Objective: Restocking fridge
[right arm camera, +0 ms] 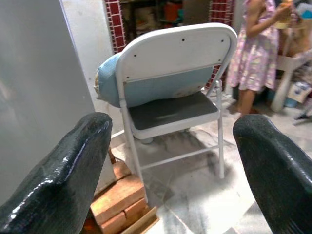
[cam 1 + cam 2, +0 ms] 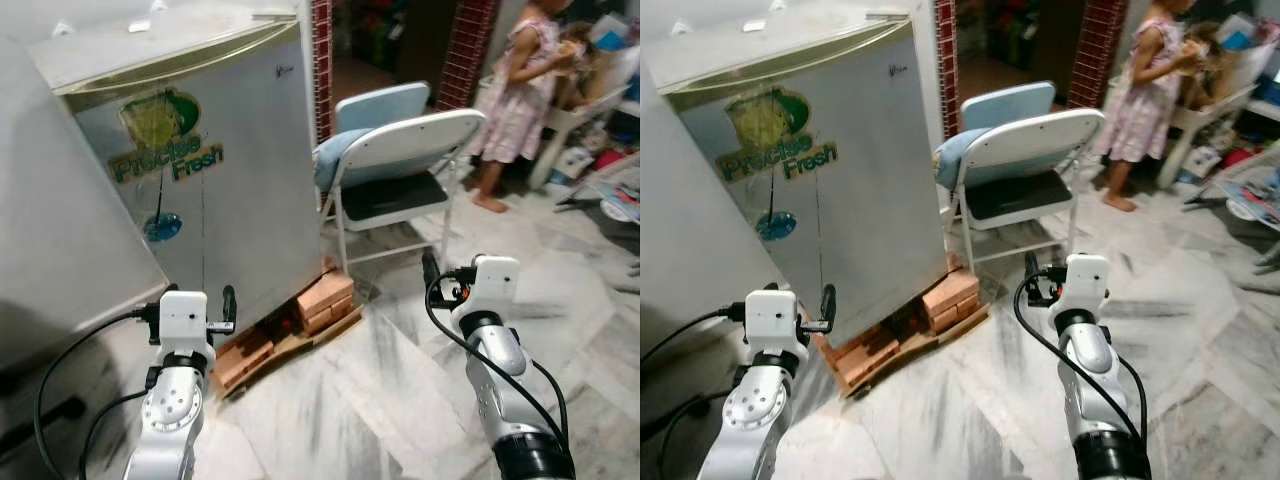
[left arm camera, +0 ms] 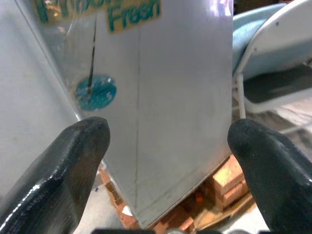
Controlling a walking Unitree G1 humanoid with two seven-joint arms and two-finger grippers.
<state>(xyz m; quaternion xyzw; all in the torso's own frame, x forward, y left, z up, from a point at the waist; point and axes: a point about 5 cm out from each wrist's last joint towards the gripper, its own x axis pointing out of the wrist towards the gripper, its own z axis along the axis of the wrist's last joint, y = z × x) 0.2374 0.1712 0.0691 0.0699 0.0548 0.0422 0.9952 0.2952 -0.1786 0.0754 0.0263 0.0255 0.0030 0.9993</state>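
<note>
In the head views the fridge (image 2: 190, 150) stands on bricks (image 2: 325, 298) ahead, left of a folding chair (image 2: 400, 165) (a person (image 2: 520, 90) stands beyond). In the wrist views the left claw (image 3: 165, 146) gapes wide and empty at the fridge's door, and the right claw (image 1: 170, 146) gapes equally wide toward the chair. The robot looks to be at the approach step, so next it likely must reach for the door.

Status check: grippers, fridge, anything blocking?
Left gripper and right gripper open, empty, raised. Fridge ahead-left, standing on bricks. Folding chair beside it; person beyond.
</note>
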